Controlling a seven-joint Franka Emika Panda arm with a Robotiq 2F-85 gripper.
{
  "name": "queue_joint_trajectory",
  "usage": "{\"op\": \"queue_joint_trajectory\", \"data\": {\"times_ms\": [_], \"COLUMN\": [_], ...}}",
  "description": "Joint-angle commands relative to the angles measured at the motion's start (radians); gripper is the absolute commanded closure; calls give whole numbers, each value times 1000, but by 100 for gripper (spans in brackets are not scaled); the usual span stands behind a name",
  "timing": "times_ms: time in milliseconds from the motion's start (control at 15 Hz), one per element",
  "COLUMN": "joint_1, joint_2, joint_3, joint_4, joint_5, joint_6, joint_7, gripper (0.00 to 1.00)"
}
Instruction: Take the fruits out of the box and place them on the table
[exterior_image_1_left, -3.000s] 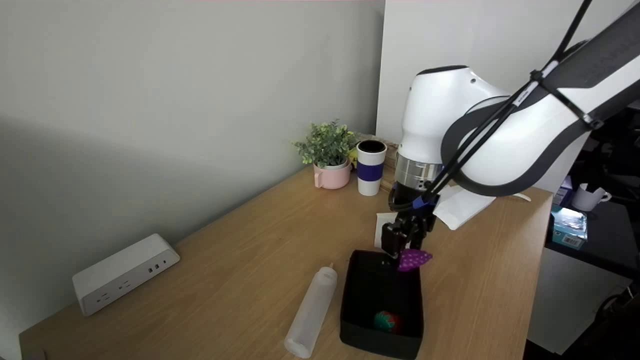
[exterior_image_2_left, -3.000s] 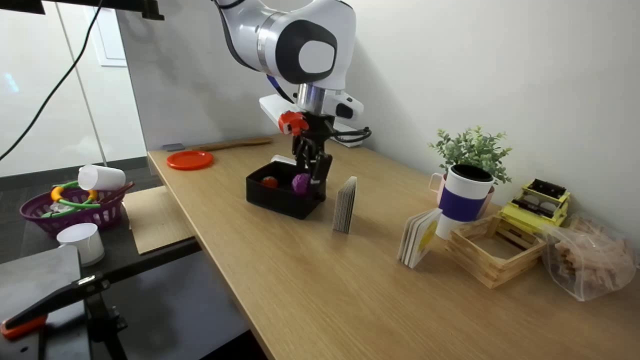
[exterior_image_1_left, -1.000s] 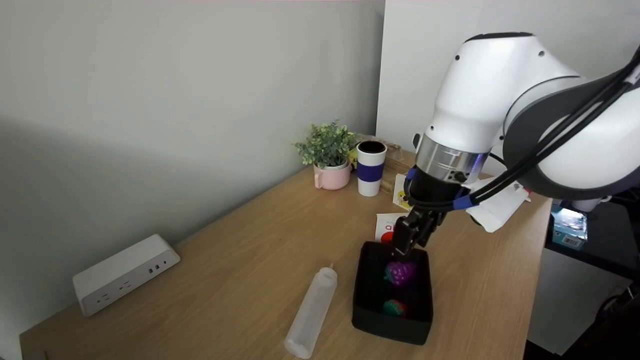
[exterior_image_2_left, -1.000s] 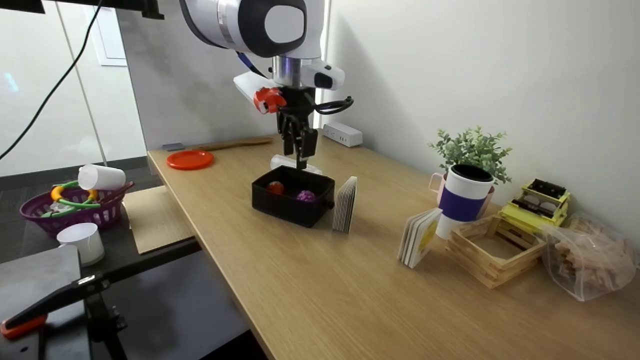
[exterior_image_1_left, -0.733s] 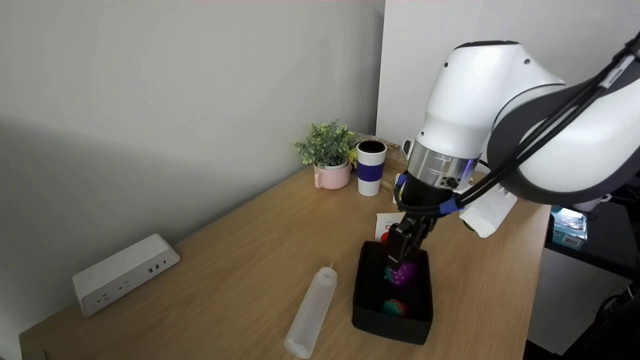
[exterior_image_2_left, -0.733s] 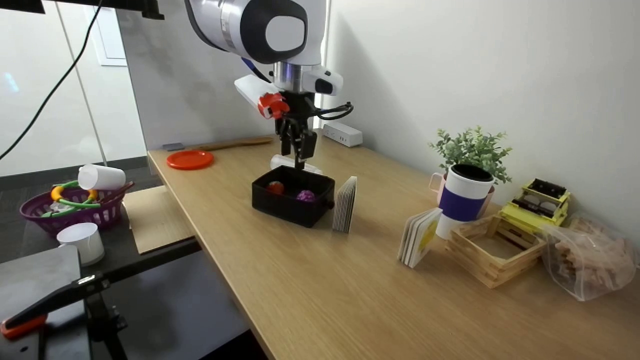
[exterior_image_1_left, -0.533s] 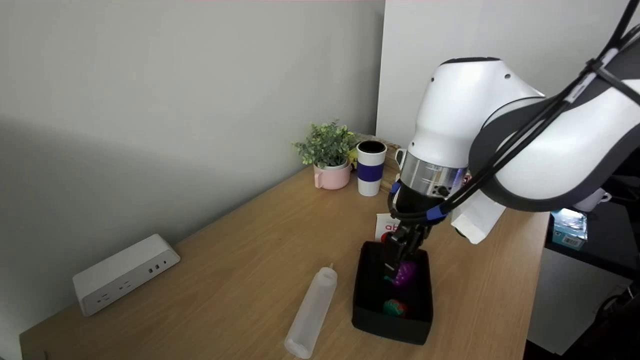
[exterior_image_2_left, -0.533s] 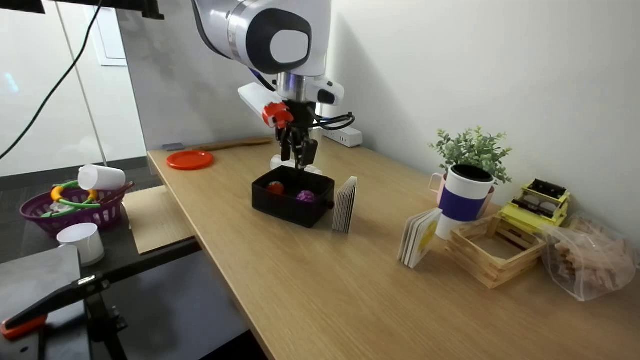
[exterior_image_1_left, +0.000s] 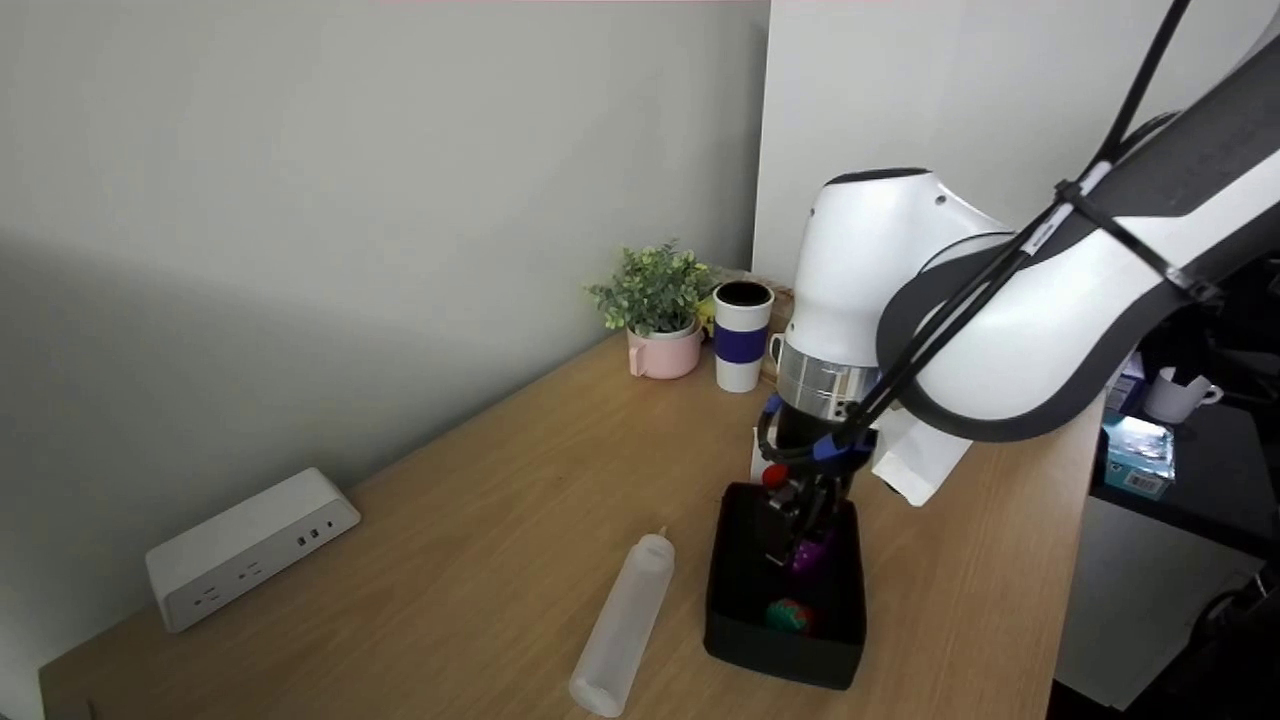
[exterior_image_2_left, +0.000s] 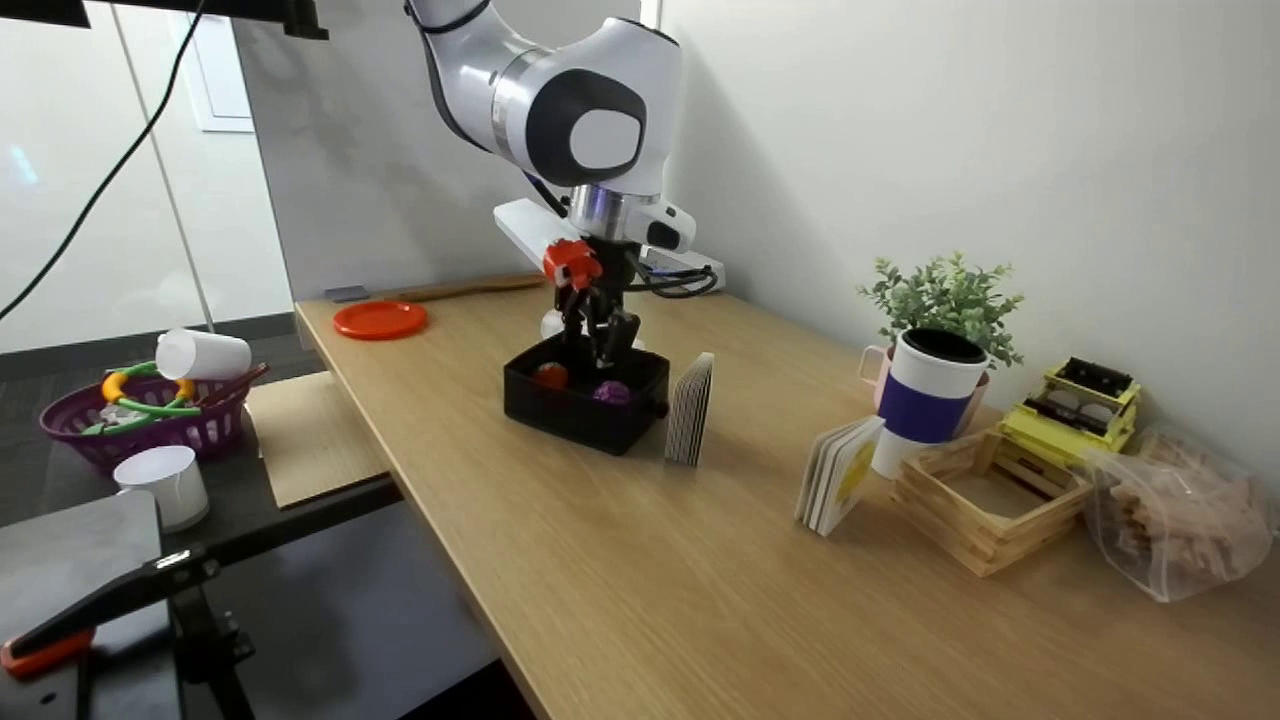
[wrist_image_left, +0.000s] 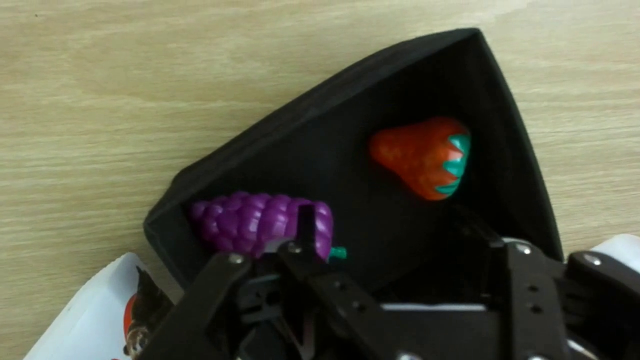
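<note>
The black box (exterior_image_1_left: 780, 662) stands on the wood-grain table (exterior_image_1_left: 450, 560); both also show in an exterior view (exterior_image_2_left: 570, 415). In the wrist view the box (wrist_image_left: 325, 100) holds a purple grape bunch (wrist_image_left: 240, 220) with a green stem in one corner and a red strawberry (wrist_image_left: 415, 155) with a green top. The grapes (exterior_image_2_left: 612, 393) and strawberry (exterior_image_2_left: 550, 376) lie apart on the box floor. My gripper (wrist_image_left: 387, 217) is open, fingers wide apart and empty. It reaches down into the box (exterior_image_1_left: 800, 525); one finger overlaps the grapes' stem end in the wrist view. Contact cannot be told.
A standing white card book (exterior_image_2_left: 690, 410) is close beside the box; another (exterior_image_2_left: 840, 475) stands further off. A clear bottle (exterior_image_1_left: 625, 625) lies beside the box. A tumbler (exterior_image_1_left: 741, 340), potted plant (exterior_image_1_left: 660, 300), wooden crate (exterior_image_2_left: 990, 500) and white socket device (exterior_image_1_left: 250, 545) are around.
Three seconds ago the grapes were raised at my gripper near the box's end; by one second ago they lay inside, and the box had shifted slightly. Since then my open gripper has lowered into the box.
</note>
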Motion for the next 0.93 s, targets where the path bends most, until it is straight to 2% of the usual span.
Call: {"op": "queue_joint_trajectory", "data": {"times_ms": [0, 200, 267, 333, 400, 467, 600, 667, 867], "joint_1": [2, 11, -5, -29, -2, -5, -5, 24, 57], "joint_2": [20, 6, 0, -5, 7, 6, 5, 10, 30], "joint_3": [-16, -33, -17, 16, -15, -9, -4, -30, -65], "joint_4": [39, 25, 17, 17, 20, 21, 23, 28, 37], "joint_5": [-17, -25, 8, 46, 6, 20, 28, -9, 16], "joint_6": [-52, -32, -10, -19, -17, -17, -17, -12, 101], "joint_7": [10, 47, 46, 14, 33, 32, 32, 65, 229], "gripper": [55, 55, 43, 10, 37, 35, 22, 0, 0]}}
